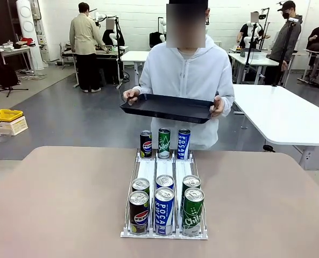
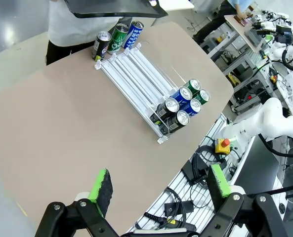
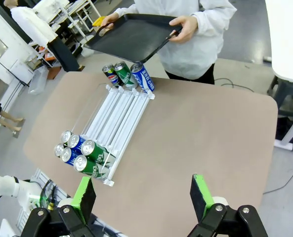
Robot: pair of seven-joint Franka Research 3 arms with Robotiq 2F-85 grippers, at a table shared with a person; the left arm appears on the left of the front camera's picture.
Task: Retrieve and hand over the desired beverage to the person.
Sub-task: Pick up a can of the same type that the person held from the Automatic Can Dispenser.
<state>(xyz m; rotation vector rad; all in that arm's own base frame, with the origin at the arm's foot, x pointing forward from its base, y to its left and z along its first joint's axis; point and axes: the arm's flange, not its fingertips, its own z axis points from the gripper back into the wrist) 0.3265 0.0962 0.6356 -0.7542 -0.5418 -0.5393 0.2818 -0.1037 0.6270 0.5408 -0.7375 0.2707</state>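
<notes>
**Status.** The left gripper (image 2: 160,180) and the right gripper (image 3: 142,190) were both spread wide and held nothing. Each hung over the robot's edge of the table (image 1: 57,199), well apart from the rack (image 1: 147,169). The person (image 1: 186,75) stood at the far side, holding a tray (image 1: 167,107) in both hands above the rack's far end. The beverage sat in the rack: six near cans (image 1: 164,210) in two rows at the robot's end, and three far cans (image 1: 164,143) at the person's end. Which one was wanted could not be told.

**Hazards.**
1. Wrong pick. Three brands stood in adjacent lanes; a small lateral error would likely deliver the wrong can.
2. Neighbour contact. The near cans stood packed close; wide jaws lowered over one would probably strike those beside it and tip them.
3. Rack shift. The rack looked light and unfixed; a sideways pull could drag it across the table.
4. Slip. The cans were smooth and round; an off-centre grip could let one turn or drop.
5. Handover. The tray was hand-held, not a fixed target; a can released early or near its rim could topple off. An arm passing low could knock the far cans below it.
</notes>
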